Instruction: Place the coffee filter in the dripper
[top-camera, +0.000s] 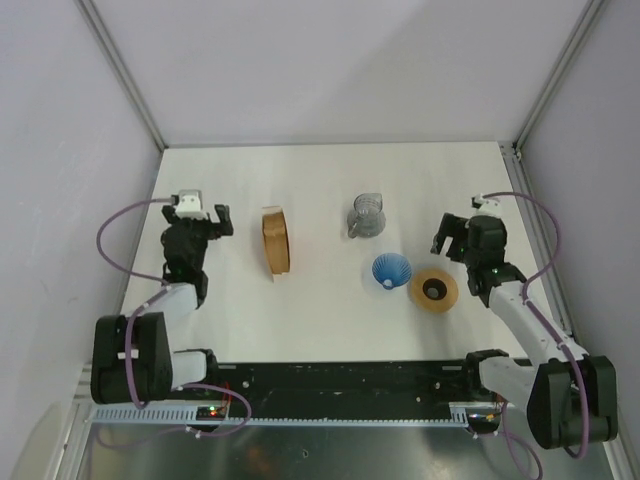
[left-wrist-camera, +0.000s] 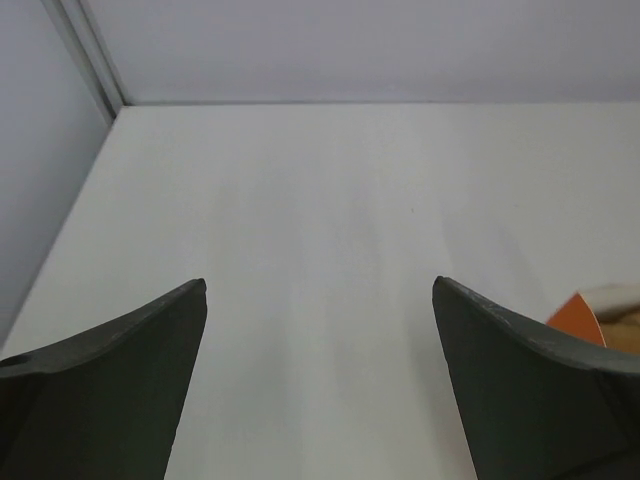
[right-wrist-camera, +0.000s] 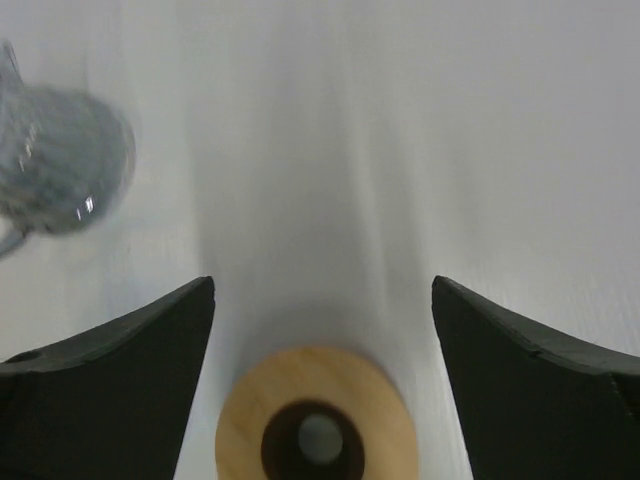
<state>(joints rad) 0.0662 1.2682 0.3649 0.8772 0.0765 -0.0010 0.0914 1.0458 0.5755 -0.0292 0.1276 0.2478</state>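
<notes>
On the white table (top-camera: 320, 180), the blue dripper (top-camera: 391, 269) lies just beside the wooden ring (top-camera: 433, 290), glass jug (top-camera: 367, 215) behind, filter stack (top-camera: 275, 240) farther left; left fingers (left-wrist-camera: 100, 390) and right fingers (right-wrist-camera: 110, 380) spread wide, empty; pale walls (top-camera: 300, 60) around.

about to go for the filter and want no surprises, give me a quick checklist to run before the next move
1. Left gripper open and empty: ok.
2. Right gripper open and empty: ok.
3. One coffee filter lying loose, ready to pick: not ok; only the upright filter stack shows.
4. Dripper seated in the wooden ring: not ok; it lies beside the ring on the table.
5. Dripper mouth facing up: cannot tell.
6. Glass jug apart from the dripper: ok.
</notes>
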